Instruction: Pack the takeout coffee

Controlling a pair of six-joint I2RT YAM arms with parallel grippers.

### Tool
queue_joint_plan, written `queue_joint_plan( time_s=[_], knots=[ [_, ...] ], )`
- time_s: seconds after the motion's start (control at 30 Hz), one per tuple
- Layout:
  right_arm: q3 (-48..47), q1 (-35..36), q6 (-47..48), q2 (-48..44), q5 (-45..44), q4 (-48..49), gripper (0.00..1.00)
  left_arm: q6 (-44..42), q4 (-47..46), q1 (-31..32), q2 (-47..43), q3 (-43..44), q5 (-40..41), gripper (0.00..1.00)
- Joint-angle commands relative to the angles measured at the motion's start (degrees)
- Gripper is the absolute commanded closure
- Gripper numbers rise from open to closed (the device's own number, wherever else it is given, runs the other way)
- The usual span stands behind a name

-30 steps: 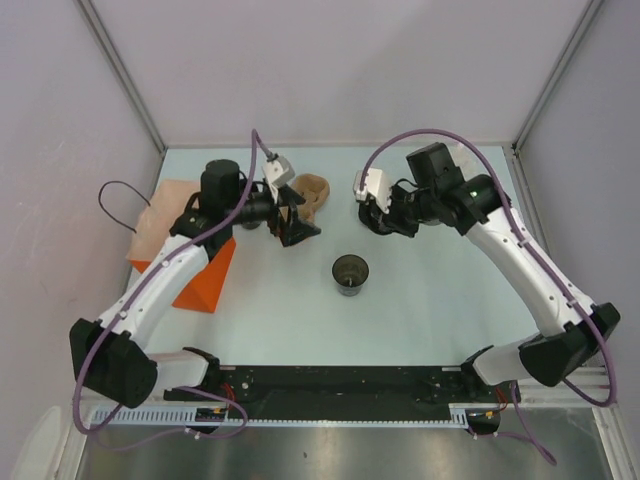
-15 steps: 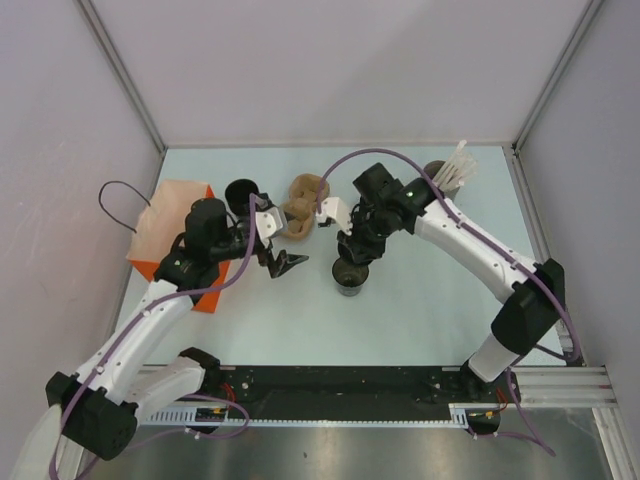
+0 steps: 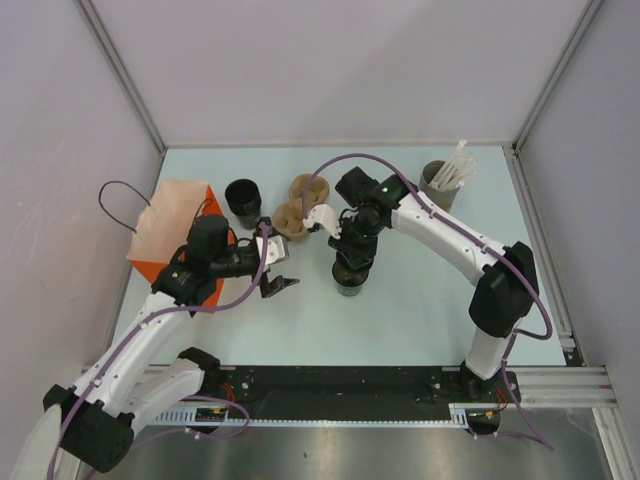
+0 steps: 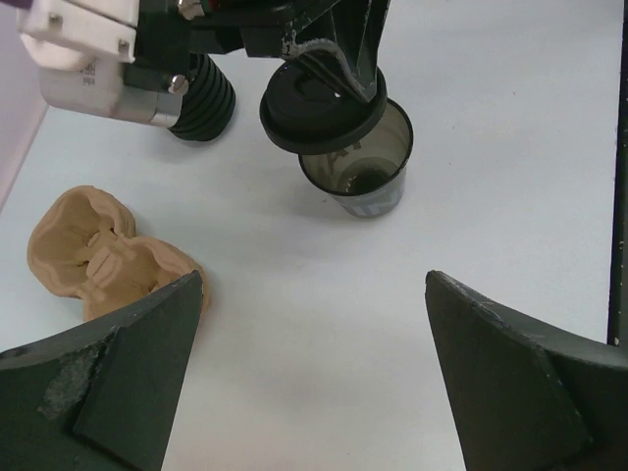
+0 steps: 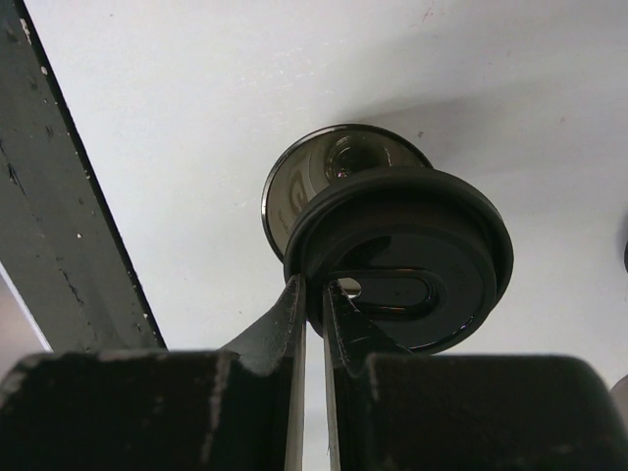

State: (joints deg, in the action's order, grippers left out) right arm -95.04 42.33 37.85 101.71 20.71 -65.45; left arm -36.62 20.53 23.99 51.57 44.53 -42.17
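L gripper (image 4: 312, 285), spread wide w/ nothing held, is seen just short of the takeout coffee cup (image 4: 368, 172), which is stood open mid-table. In the R wrist view the black lid (image 5: 402, 255) is seen pinched by its rim in the near-closed R gripper (image 5: 314, 289), partly over the cup mouth. The orange paper bag (image 3: 170, 225), far L, is shown only from above.

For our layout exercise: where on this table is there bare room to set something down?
Bare: the near strip in front of the open cup, and the right side in front of the stick holder. Crowded: back left, where bag, black cylinder and carrier sit close together.
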Motion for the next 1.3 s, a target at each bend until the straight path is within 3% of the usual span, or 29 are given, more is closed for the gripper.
queue_joint_plan(
  time_s=[0.0, 1.27],
  knots=[
    [-3.6, 1.3, -1.5, 1.8, -1.4, -2.0, 1.0, -3.5, 0.7, 0.3, -2.2, 0.7, -2.0, 0.0],
    [-6.6, 6.5, -2.9, 7.1, -7.7, -4.9, 1.0, -2.8, 1.0, 0.1, -4.5, -1.5, -4.1, 0.0]
  ],
)
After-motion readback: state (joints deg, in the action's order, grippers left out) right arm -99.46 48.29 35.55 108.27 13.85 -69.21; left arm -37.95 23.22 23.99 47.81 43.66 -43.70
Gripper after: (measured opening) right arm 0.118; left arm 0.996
